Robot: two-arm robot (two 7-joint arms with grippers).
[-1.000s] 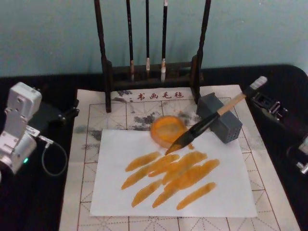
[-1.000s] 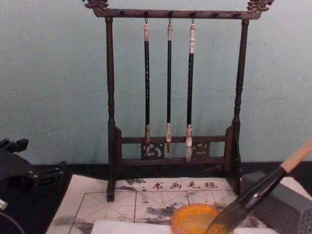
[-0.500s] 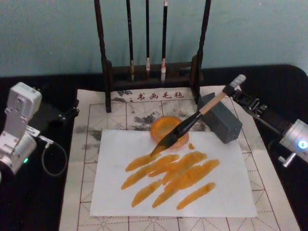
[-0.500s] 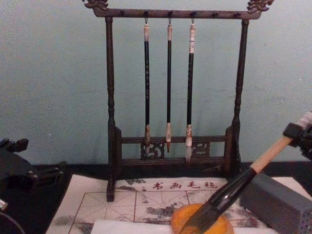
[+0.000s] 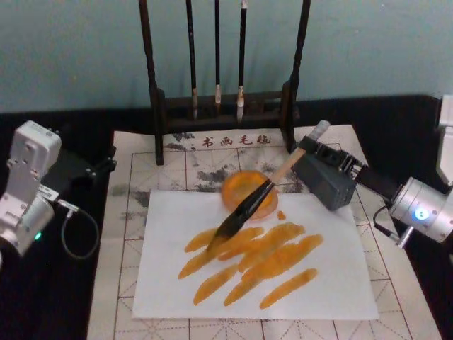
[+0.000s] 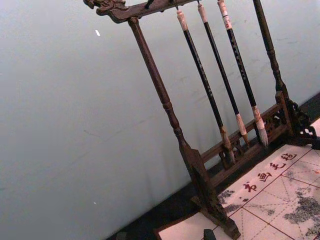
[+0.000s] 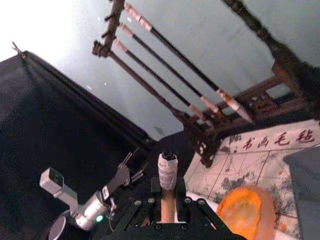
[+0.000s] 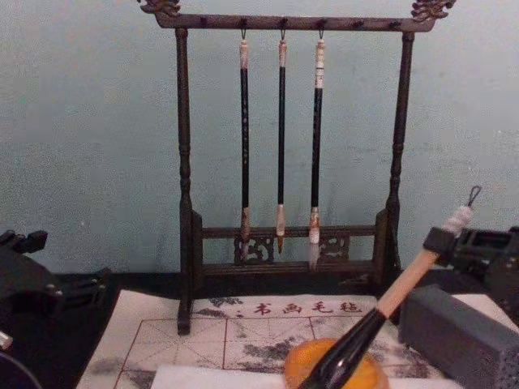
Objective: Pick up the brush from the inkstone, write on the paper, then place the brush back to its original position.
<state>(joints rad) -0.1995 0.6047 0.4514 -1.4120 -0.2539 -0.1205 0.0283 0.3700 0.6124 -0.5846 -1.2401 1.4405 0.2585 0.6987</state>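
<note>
1. My right gripper (image 5: 309, 146) was clamped on the brush (image 5: 260, 193), high up the pale handle and just under the white cap. My left arm (image 5: 28, 177) sat parked off the left side of the mat (image 5: 124, 234).
2. The brush slanted down across the orange dish (image 5: 237, 185), with its tip at the upper-left orange strokes on the paper (image 5: 333, 283) — touching or just above, I couldn't tell.
3. Risk: I held it far from the bristles, so I had little control. Any drag at the tip could have twisted the handle in my grip and pulled the stroke off line.
4. Risk: pressing too low would have splayed the bristles and shoved the paper. It looked loose on the mat, so it could have slid or wrinkled.
5. Risk: the strokes looked wet, and a sweep across them would have smeared them.
6. Risk: the handle passed over the dish, and my gripper was just beside the grey block (image 5: 327, 188) — a careless swing could have tipped the dish or knocked the block.
7. Risk: a sloppy put-down could have let the brush roll off onto the mat.
</note>
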